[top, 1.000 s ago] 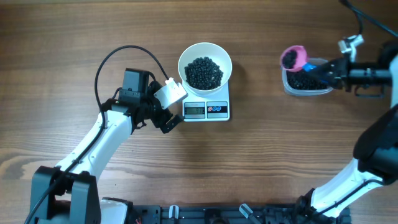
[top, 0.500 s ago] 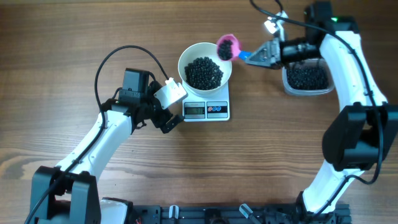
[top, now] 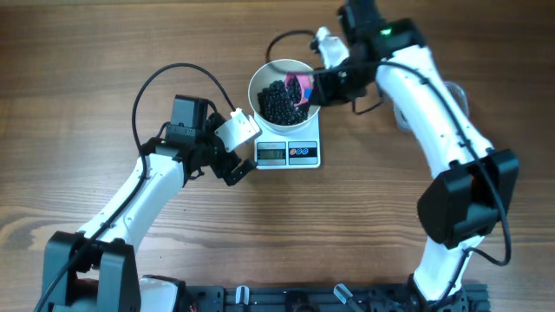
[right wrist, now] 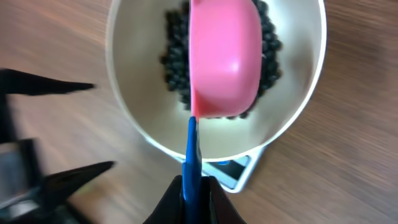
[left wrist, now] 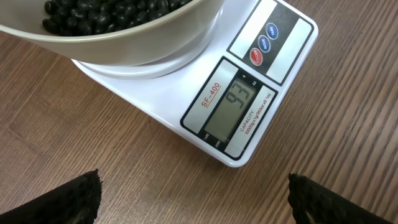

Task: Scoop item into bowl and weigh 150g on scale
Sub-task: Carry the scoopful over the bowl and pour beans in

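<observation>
The right tool (right wrist: 194, 190) is clamped on the blue handle of a pink scoop (right wrist: 225, 59), which is tipped over the beads (top: 276, 104) heaped inside the bowl (top: 254, 87). The bowl sits on the scale (left wrist: 249, 106), whose display reads 93. The left tool (left wrist: 199, 208) hangs wide open and empty over the desk (top: 390, 225), just beside the scale.

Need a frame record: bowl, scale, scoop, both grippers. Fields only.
bowl: white, sits on the scale, holds black beads
display: reads 93, short of 150
scoop: pink with a blue handle, underside up over the beads, inside the bowl rim
right gripper: shut on the scoop handle
left gripper: open, empty, facing the front of the scale
</observation>
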`<state>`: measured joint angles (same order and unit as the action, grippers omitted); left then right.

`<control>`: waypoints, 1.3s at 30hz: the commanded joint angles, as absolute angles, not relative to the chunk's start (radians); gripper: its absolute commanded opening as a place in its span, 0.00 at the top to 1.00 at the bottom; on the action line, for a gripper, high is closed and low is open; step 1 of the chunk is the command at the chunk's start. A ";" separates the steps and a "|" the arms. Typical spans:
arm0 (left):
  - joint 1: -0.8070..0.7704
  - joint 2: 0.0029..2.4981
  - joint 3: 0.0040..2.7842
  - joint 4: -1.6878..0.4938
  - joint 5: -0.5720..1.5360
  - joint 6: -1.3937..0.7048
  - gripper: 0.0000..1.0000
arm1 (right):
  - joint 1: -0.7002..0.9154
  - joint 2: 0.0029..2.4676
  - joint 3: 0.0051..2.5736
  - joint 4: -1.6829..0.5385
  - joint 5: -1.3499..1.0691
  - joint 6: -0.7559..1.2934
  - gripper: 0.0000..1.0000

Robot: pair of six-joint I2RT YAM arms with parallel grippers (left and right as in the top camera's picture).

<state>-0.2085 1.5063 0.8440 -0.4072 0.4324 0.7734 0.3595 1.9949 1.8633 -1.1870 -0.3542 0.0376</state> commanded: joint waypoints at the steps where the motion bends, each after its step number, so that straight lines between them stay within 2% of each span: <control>1: -0.203 1.514 0.836 -0.407 0.444 0.782 0.00 | 0.426 2.005 1.893 -1.182 -0.078 0.047 0.96; 6: -0.203 1.514 0.836 -0.407 0.444 0.782 0.00 | 0.482 2.005 1.893 -1.161 0.022 0.024 0.96; 18: -0.203 1.514 0.836 -0.407 0.444 0.782 0.00 | 0.532 1.995 2.006 -1.156 0.035 -0.001 0.96; 31: -0.203 1.514 0.836 -0.407 0.444 0.782 0.00 | 0.559 1.986 2.009 -1.210 0.093 -0.025 0.96; 35: -0.203 1.514 0.836 -0.407 0.444 0.782 0.00 | 0.607 1.986 2.009 -1.214 0.237 -0.027 0.96; 39: -0.203 1.514 0.836 -0.407 0.444 0.782 0.00 | 0.611 1.986 2.009 -1.213 0.255 -0.026 0.96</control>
<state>-0.2085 1.5063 0.8440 -0.4072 0.4324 0.7734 0.6132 1.9945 1.9865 -1.2121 0.1883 -0.0162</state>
